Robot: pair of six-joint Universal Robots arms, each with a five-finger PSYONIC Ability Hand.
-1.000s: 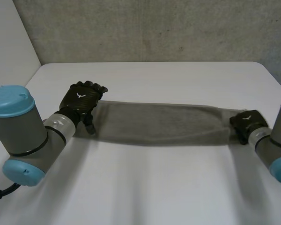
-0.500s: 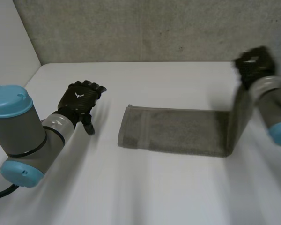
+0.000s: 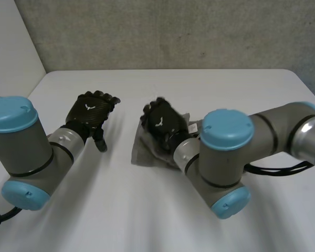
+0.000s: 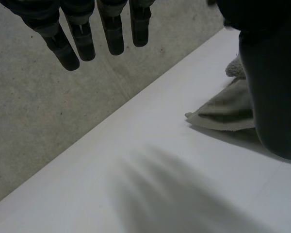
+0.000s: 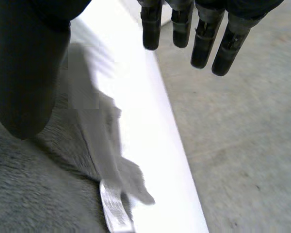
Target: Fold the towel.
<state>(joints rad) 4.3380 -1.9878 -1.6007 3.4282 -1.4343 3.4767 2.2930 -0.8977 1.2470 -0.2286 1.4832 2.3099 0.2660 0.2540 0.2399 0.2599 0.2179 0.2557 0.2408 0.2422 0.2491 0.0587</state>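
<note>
On table [image 3: 147, 210], towel [image 3: 140, 153]: lay bunched beneath right hand [image 3: 160, 122]
Right hand: hovered above it, fingers straight, gripping nothing
Left hand [image 3: 89, 111]: hung apart, fingers spread, empty
Progress: seemed one fold laid over; needed smoothing, perhaps another fold

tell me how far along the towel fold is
Done: the grey towel looks doubled over into a short, rumpled stack. In hand: nothing is gripped. The right hand is over the stack with straight fingers, and the left hand is open and off the cloth. Left: probably withdrawing the right arm, checking that the edges line up, and perhaps smoothing or another fold.
</note>
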